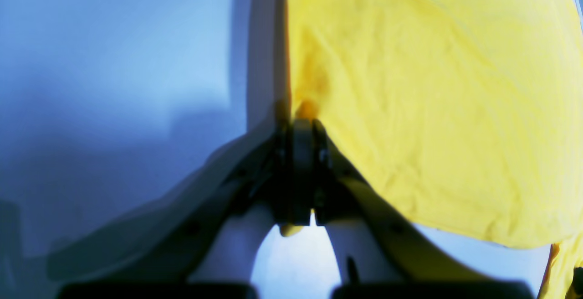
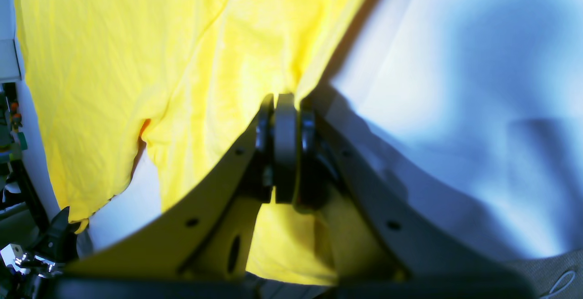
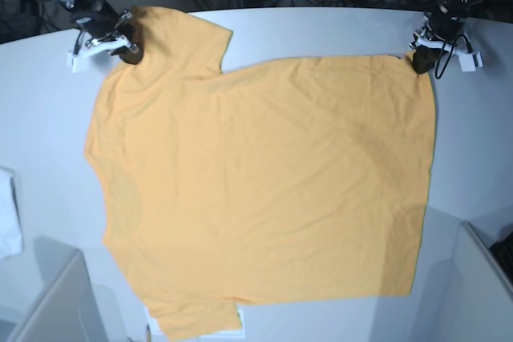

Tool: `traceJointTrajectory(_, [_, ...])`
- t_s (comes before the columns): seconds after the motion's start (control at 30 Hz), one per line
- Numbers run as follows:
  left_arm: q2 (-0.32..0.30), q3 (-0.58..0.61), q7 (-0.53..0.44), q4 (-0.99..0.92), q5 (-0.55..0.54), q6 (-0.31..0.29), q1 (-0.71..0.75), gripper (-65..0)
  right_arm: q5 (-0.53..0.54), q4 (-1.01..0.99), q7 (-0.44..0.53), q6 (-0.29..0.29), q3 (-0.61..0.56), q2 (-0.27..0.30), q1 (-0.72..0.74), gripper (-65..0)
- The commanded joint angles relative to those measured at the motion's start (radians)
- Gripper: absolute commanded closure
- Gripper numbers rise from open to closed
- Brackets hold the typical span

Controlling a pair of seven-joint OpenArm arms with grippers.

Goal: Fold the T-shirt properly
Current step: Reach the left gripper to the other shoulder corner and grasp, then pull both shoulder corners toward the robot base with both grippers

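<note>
In the left wrist view, the left gripper is pinching an edge of the T-shirt, its fingers pressed together on the yellow cloth, with the pale surface lying beside it.

In the right wrist view, the right gripper is likewise clamping the T-shirt, fingers closed on a bunched edge by the sleeve (the cloth is puckering right at the grip).

In the base view, the T-shirt is lying spread nearly flat across the surface, no fold in it yet. The right gripper is holding the far sleeve corner, the left gripper the far hem corner. By my judgement the task is only beginning: both corners are being held, and every fold is remaining to be made. A white cloth is lying at the edge.
</note>
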Motion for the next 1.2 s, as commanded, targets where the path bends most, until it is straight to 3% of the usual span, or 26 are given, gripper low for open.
traceJointTrajectory(0.0, [-0.006, -0.003, 0.037, 0.004, 0.037, 0.012, 0.013, 0.0, -0.089, -0.015, -0.049, -0.043, 0.005, 0.008, -0.018, 0.0])
traceJointTrajectory(0.3, [-0.029, -0.003, 0.037, 0.105, 0.037, 0.012, 0.071, 0.0, -0.090, 0.008, -0.049, -0.043, 0.005, 0.008, -0.041, 0.0])
traceJointTrajectory(1.17, [-0.050, -0.036, 0.038, 0.379, 0.041, 0.012, 0.260, 0.0, -0.084, 0.349, -0.051, -0.044, 0.000, -0.003, -0.198, 0.0])
